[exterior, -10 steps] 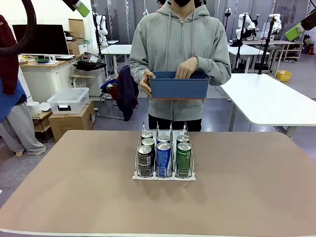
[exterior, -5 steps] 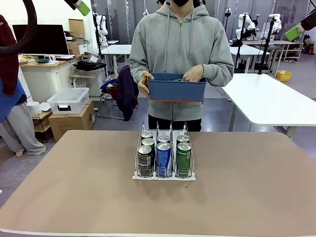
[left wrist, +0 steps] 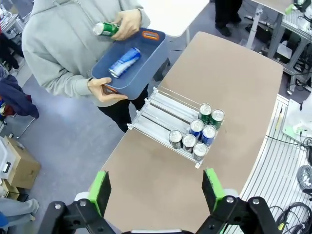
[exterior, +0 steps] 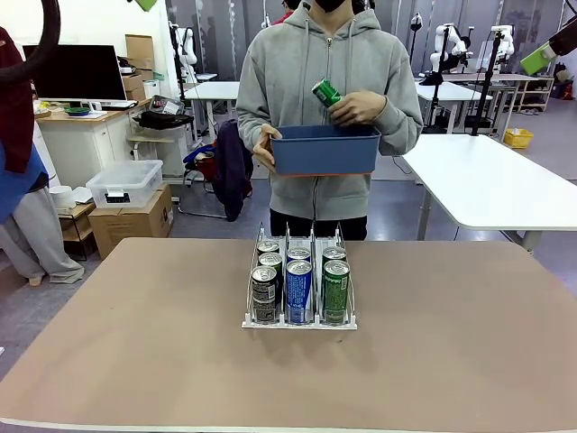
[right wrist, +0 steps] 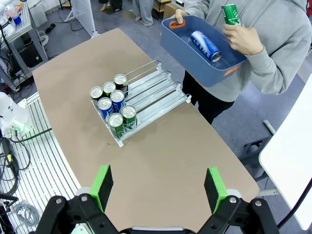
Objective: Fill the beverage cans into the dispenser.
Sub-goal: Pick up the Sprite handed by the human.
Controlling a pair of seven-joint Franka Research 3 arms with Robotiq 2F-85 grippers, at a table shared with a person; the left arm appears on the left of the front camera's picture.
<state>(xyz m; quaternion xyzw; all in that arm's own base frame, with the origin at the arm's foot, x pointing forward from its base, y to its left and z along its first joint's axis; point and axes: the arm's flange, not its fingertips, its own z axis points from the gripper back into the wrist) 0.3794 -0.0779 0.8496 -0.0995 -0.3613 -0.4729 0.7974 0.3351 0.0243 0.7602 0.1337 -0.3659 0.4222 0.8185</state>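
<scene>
The left claw (left wrist: pixel 156 190) hangs high above the desk (left wrist: pixel 234 73), fingers spread wide and empty. The right claw (right wrist: pixel 158 186) is in the same state, wide and holding nothing.

The change is on the person's side. The hand (exterior: pixel 359 108) that was down inside the blue tub (exterior: pixel 325 152) a moment ago now holds a green can (exterior: pixel 325 92) lifted clear above the rim. The other hand grips the tub's end. One blue can (left wrist: pixel 125 62) lies in the tub.

The dispenser (exterior: pixel 297 323) stands mid-desk with seven cans crowded at its front lip: three in one outer lane and two in each of the others. The rails behind them are bare. My guess is that the raised can is about to be offered or loaded. Both claws are well apart from it, so a handover would need a long reach.
</scene>
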